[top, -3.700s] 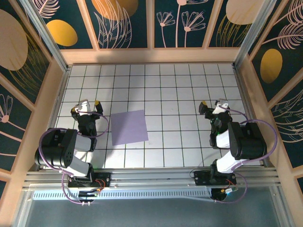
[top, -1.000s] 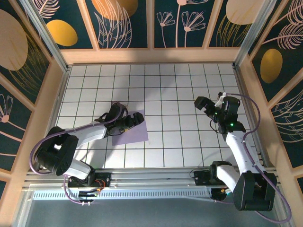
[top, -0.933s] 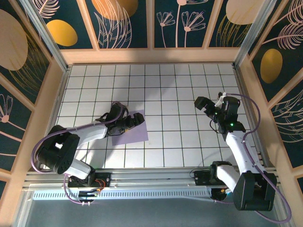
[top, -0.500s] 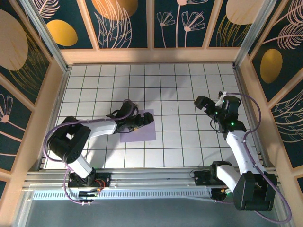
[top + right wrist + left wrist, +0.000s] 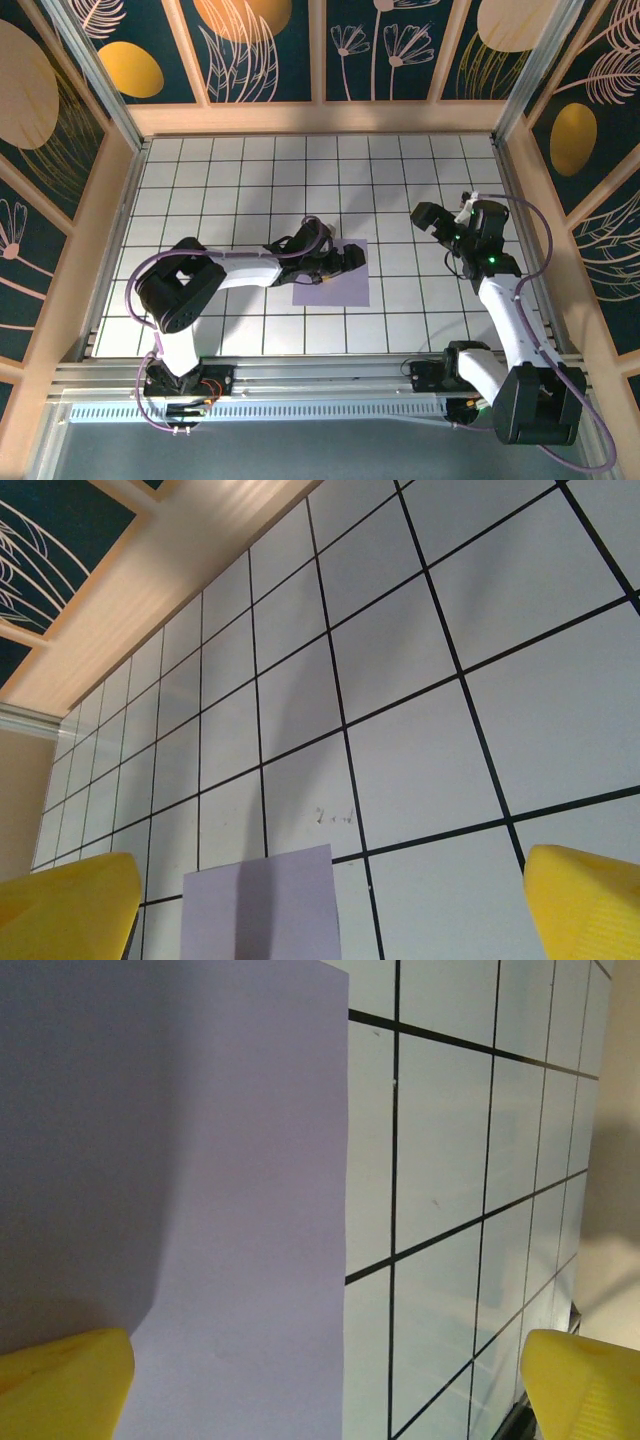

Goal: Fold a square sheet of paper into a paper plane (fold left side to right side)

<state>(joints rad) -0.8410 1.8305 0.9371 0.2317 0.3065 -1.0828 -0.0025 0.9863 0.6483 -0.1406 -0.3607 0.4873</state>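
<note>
Left wrist, plain lavender paper (image 5: 170, 1160), gridded table (image 5: 440, 1160)

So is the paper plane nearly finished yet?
Not nearly. Done: nothing yet. The purple paper lies flat on the table, with no crease showing. In hand: the left pincer is open right over it. The right pincer hangs open, off to the side. Left: every single fold.

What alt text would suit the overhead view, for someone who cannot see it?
A flat lavender-purple square sheet of paper lies on a white grid-tiled table, the left gripper open over its right half. The right gripper, also open, is well to its right.
</note>
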